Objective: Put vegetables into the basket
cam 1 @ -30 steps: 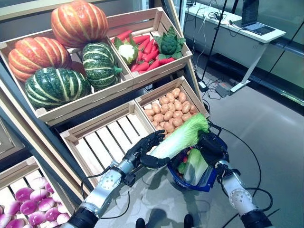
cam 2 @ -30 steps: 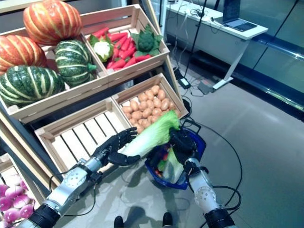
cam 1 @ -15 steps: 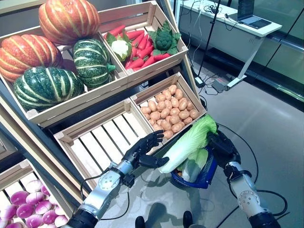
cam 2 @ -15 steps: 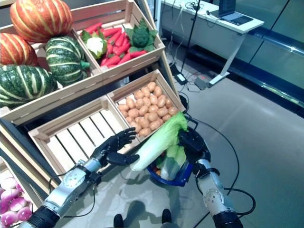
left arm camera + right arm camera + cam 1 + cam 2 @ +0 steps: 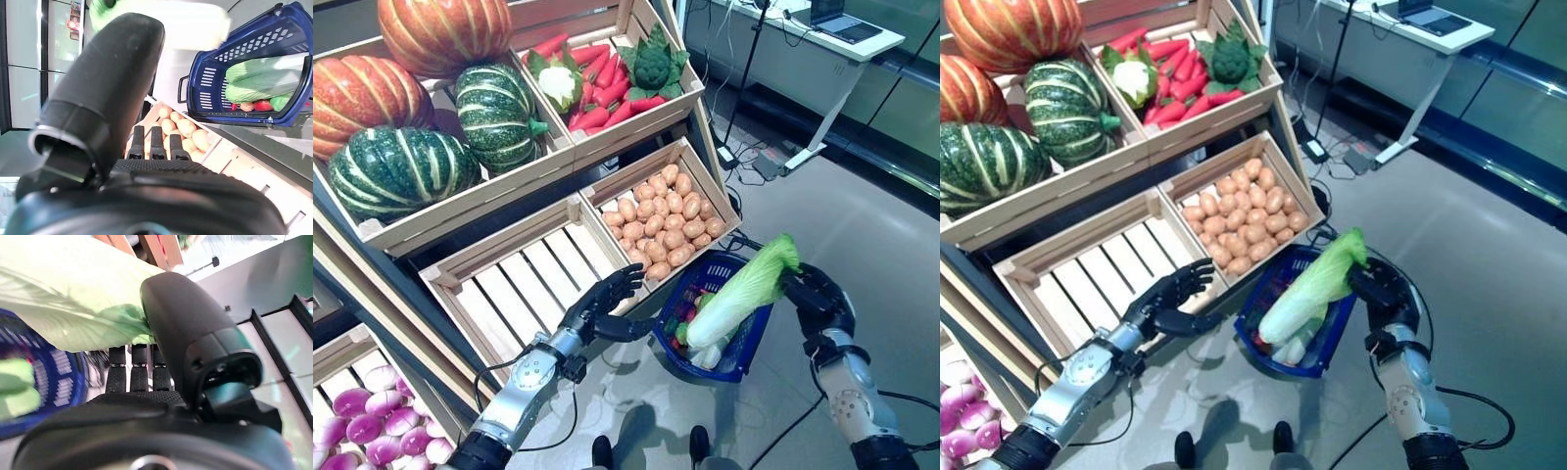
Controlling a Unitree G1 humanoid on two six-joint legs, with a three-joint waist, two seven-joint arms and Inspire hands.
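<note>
My right hand [image 5: 818, 294] fingers pinch the leafy end of a cabbage [image 5: 741, 292], which slants down into the blue basket [image 5: 740, 354]. My left hand [image 5: 597, 311], fingers spread and empty, hovers just beside the basket.

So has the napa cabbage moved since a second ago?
Yes. The napa cabbage has swung right, away from the left hand and the empty slatted crate. It now hangs over the blue basket, held at its leafy end by the right hand.
</note>
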